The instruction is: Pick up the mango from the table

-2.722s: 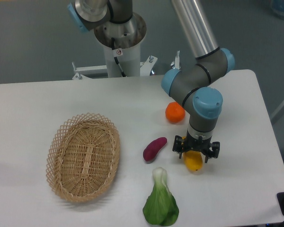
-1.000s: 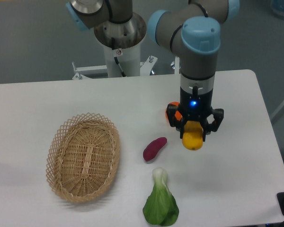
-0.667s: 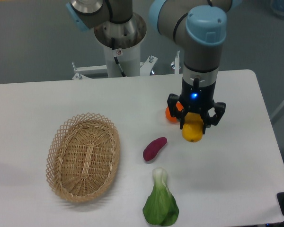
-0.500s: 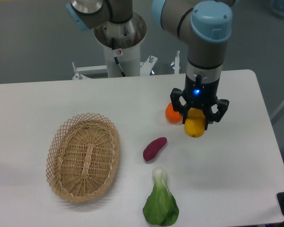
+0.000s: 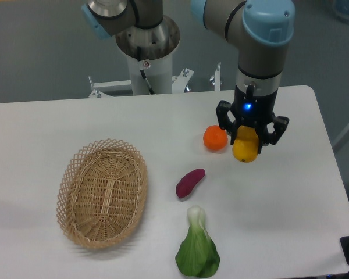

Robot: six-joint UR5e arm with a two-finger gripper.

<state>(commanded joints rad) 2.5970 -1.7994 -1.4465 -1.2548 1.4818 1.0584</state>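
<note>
Scanning left to right: wicker basket (image 5: 102,192) on the left half of the bench (image 5: 41,125), nothing visible in it. Leafy green vegetable (image 5: 197,247) near the front edge, centre. Purple sweet potato (image 5: 189,182) just above it, lying diagonal, well apart from the hand. Round orange (image 5: 215,138) sits on the bench well below the raised hand, on its left side. Hand (image 5: 248,143) points straight down from the arm's wrist (image 5: 256,96), blue light on, fingers pinching the mango (image 5: 245,149).

Mango is in the hand, not on the bench; it looks lifted clear, judging by the gap under it, though from this single angle the height is hard to read. Mango's lower end pokes out below the fingertips, long axis looks roughly up-down in the grip, slightly tilted.

Key relation: mango is directly under and between the fingers, so any further lift is straight up with the wrist, no reach needed. Pick looks basically done. Risk is slip, since the skin is smooth and only the upper part seems gripped. Orange is far below on the left, so sideways moves that way at this height would pass over it.
</note>
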